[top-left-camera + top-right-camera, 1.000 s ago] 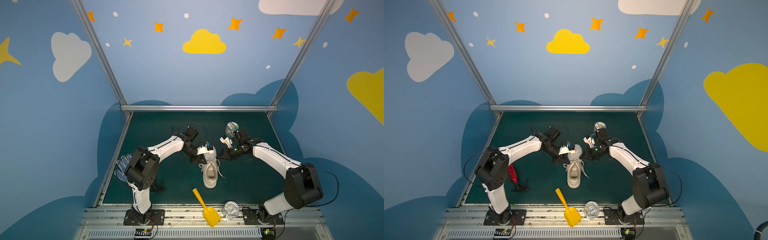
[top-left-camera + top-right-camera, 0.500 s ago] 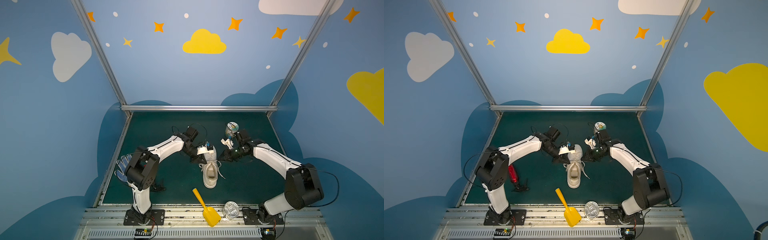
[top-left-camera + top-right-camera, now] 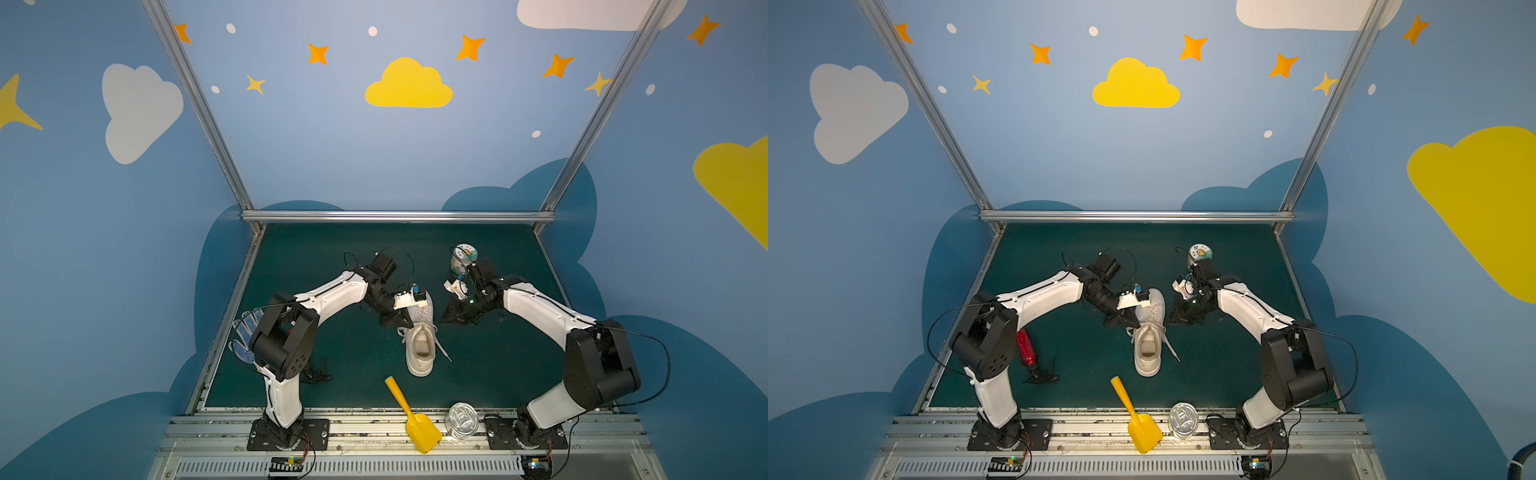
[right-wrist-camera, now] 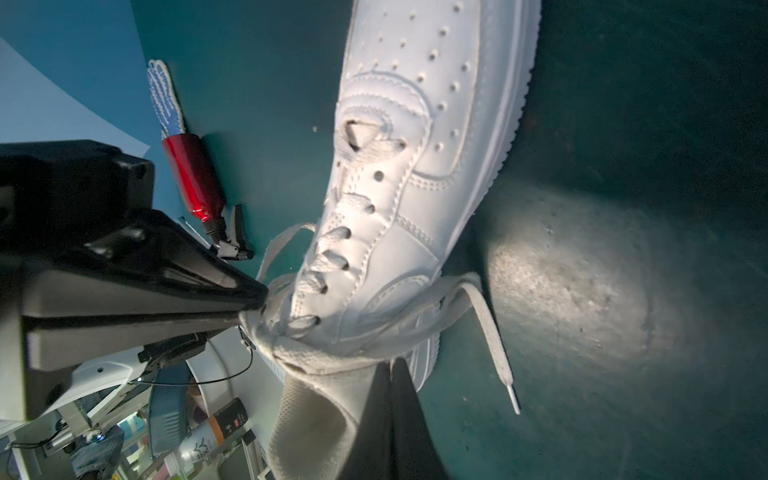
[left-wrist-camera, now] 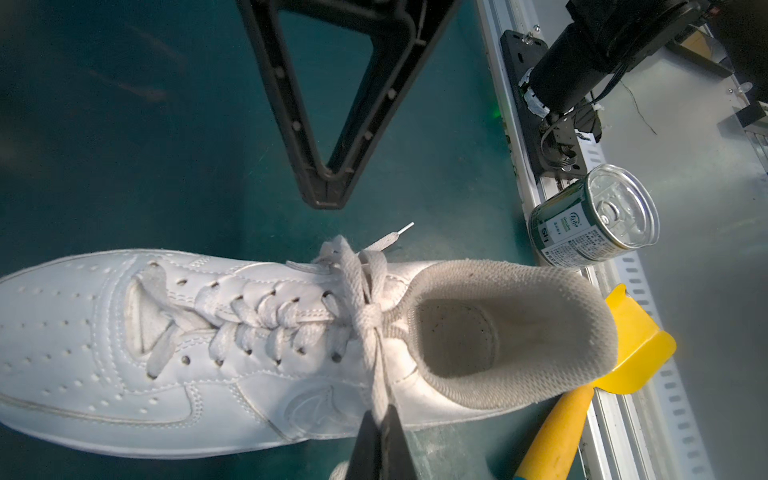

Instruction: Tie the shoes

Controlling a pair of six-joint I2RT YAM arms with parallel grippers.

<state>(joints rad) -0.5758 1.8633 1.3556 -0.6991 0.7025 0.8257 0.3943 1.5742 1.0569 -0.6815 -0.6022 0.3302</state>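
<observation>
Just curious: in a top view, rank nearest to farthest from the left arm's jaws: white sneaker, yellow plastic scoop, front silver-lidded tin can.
1. White sneaker: alongside, centre.
2. Yellow plastic scoop: front, handle toward sneaker.
3. Silver-lidded tin can: front rail, farther right.

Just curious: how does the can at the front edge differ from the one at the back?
Front can has a bare silver pull-tab lid; back can a printed white-and-yellow top. Front can sits on the metal rail beside the yellow scoop; back can on the green mat by the right arm. Both are small round tins.
</observation>
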